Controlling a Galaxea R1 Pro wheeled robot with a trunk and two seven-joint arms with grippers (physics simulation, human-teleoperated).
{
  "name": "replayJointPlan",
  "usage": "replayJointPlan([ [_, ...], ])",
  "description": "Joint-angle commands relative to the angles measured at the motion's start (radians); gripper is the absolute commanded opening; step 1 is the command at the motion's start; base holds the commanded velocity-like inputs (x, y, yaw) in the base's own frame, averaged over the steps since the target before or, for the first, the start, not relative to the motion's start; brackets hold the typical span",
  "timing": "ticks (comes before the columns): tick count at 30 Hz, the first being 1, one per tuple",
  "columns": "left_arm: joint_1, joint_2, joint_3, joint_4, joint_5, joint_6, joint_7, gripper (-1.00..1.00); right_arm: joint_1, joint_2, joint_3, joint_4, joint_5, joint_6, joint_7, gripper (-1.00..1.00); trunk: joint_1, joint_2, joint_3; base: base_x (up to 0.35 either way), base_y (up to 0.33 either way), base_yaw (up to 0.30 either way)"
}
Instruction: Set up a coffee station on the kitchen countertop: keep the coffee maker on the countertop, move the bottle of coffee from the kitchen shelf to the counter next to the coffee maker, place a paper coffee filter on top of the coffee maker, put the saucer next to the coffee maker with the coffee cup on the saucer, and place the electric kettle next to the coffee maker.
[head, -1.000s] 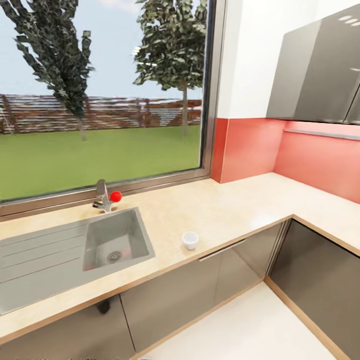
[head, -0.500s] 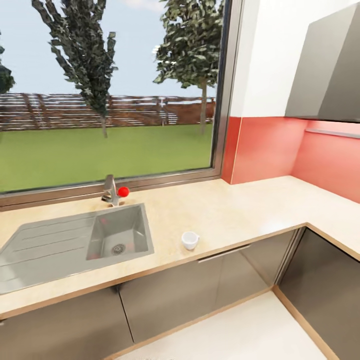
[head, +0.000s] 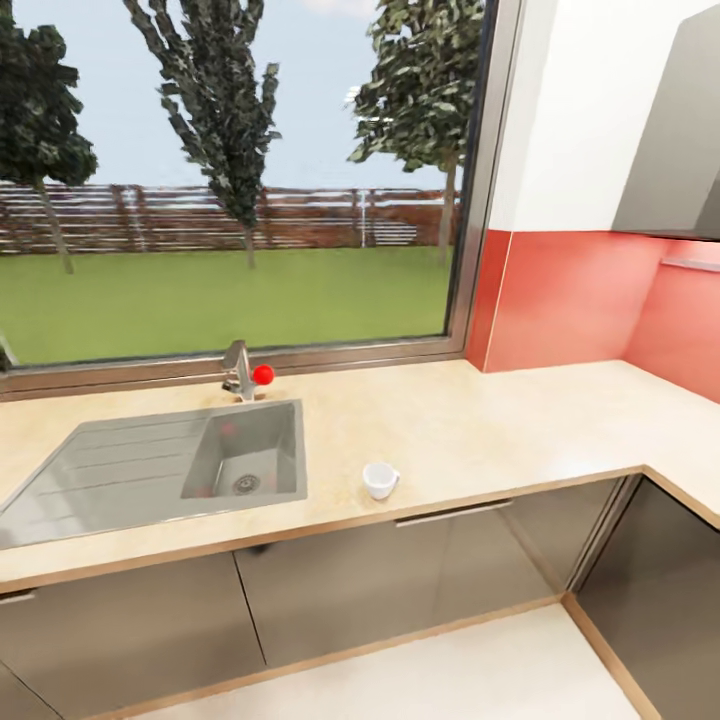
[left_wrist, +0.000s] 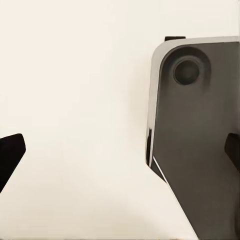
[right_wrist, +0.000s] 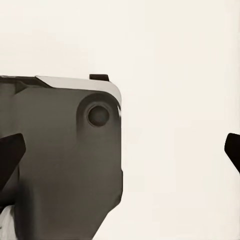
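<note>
From the head camera you face the countertop (head: 470, 430), which runs from the left edge across the middle of the frame and turns a corner at lower right. At centre left one steel sink (head: 160, 470) is set into it, a ribbed drainboard to the left and a single basin to the right; the basin holds nothing you can make out beyond its drain. One faucet (head: 240, 370) with a red knob stands behind the basin, under the window (head: 230, 180). Right of the sink, near the front edge at frame centre, you have one coffee cup (head: 380, 480), upright, its handle pointing right; its inside looks white. Grey cabinet fronts (head: 400, 580) run below, a red backsplash (head: 570, 300) fills the right, and one grey wall cabinet (head: 680, 150) sits at upper right.

In the left wrist view, your left gripper (left_wrist: 120, 150) shows two dark fingertips at opposite frame edges, spread wide with nothing between them, over pale floor (left_wrist: 75, 100) and a grey rounded part of the robot's base (left_wrist: 200, 140). In the right wrist view, your right gripper (right_wrist: 120, 150) is equally wide apart, over the same kind of grey body and floor. You cannot tell how far the cup lies from either one.
</note>
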Motion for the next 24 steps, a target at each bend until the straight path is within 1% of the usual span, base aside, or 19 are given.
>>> replayJointPlan([
  [1,-0.001,0.0,0.008,0.001,-0.007,-0.004,0.002,1.0,-0.001,0.0,-0.009,0.001,0.01,-0.003,-0.003,1.0,0.001,-0.002,-0.003,0.0,-0.274,0.255],
  [8,-0.001,0.0,0.009,0.001,-0.007,-0.006,0.002,1.0,-0.001,0.001,-0.009,0.001,0.01,-0.004,-0.004,1.0,0.001,-0.002,-0.004,0.0,-0.264,0.272],
  [14,-0.001,0.0,0.008,0.001,-0.006,-0.007,0.002,1.0,-0.001,0.001,-0.009,0.0,0.01,-0.004,-0.005,1.0,0.001,-0.002,-0.002,0.0,-0.145,0.278],
  [18,-0.001,0.0,0.008,0.001,-0.006,-0.007,0.002,1.0,-0.001,0.001,-0.009,0.0,0.01,-0.004,-0.005,1.0,0.001,-0.002,-0.001,0.0,-0.032,0.102],
  [24,-0.001,0.0,0.009,0.001,-0.006,-0.007,0.002,1.0,-0.001,0.001,-0.008,0.0,0.01,-0.005,-0.004,1.0,0.001,-0.002,-0.001,0.0,-0.004,0.012],
])
